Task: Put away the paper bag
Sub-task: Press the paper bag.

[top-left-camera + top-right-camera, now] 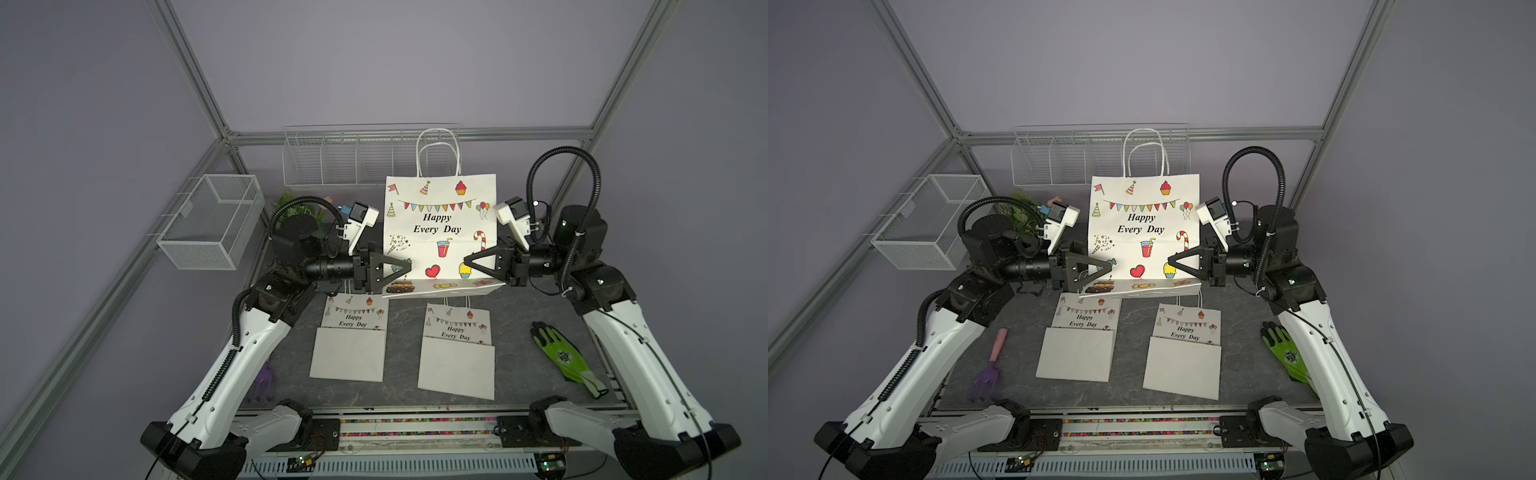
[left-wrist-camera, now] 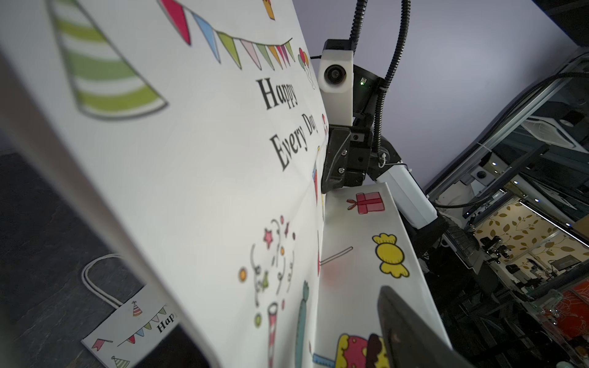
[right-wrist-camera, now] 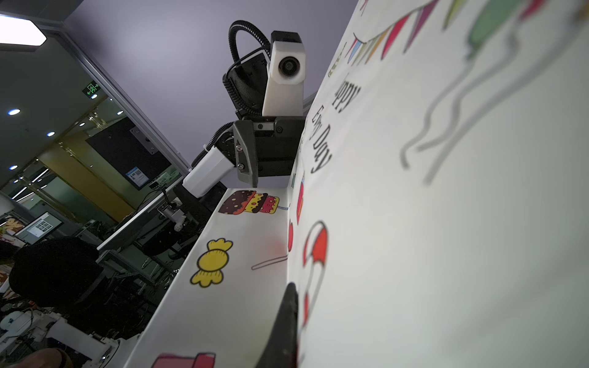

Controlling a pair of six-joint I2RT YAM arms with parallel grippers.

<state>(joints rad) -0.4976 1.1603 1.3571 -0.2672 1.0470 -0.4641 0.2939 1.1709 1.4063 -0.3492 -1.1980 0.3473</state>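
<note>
White paper bag (image 1: 440, 232) is held upright in the air, well above the table. Its long axis is vertical, its handles point up and its printed face is turned to the near side. The bottom flap is folded out towards the near side. The left claw (image 1: 405, 268) sits at the lower left corner with its jaws parted, released. The right claw (image 1: 467, 261) is clenched on the lower right edge. Two folded bags (image 1: 349, 345) lie flat nearer.

Twin overhead views of whole table (image 1: 515, 316); opposed wrist views, close on paper bag (image 2: 191, 191)
</note>
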